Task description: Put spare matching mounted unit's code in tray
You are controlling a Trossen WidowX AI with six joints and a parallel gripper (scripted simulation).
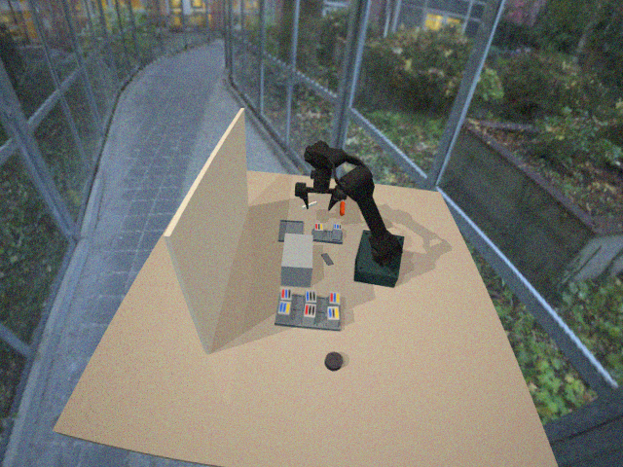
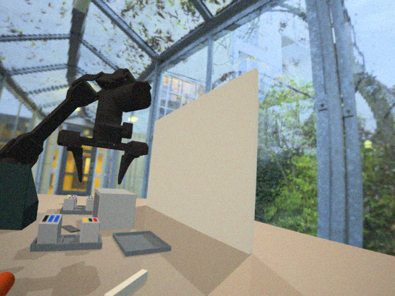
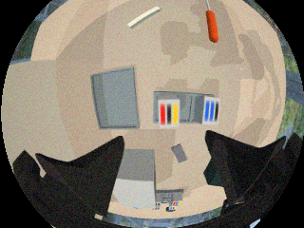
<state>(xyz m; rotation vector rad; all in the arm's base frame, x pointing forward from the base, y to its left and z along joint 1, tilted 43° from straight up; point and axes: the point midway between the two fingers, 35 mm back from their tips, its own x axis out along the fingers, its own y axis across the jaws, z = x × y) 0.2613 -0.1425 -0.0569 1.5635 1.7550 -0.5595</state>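
The mounted unit, a grey box (image 1: 297,259) (image 2: 117,210) (image 3: 135,166), stands mid-table; its back code does not show. The empty grey tray (image 1: 291,230) (image 2: 142,242) (image 3: 116,102) lies beside the small rack (image 1: 327,234) (image 2: 65,246) (image 3: 186,101). That rack holds a spare with red, black and yellow bars (image 1: 318,227) (image 2: 89,231) (image 3: 169,114) and one with two blue bars and a black bar (image 1: 337,227) (image 2: 49,230) (image 3: 211,110). My gripper (image 1: 318,208) (image 2: 99,182) (image 3: 165,139) is open and empty, high above the table.
A larger rack (image 1: 308,326) with several striped spares stands beyond the unit. A tall cream panel (image 1: 216,226) (image 2: 203,168) stands beside the tray. A dark flat piece (image 1: 327,259) (image 3: 179,153), orange-handled tool (image 1: 342,207) (image 3: 212,26), pale bar (image 2: 127,283) (image 3: 143,17) and dark puck (image 1: 333,360) lie about.
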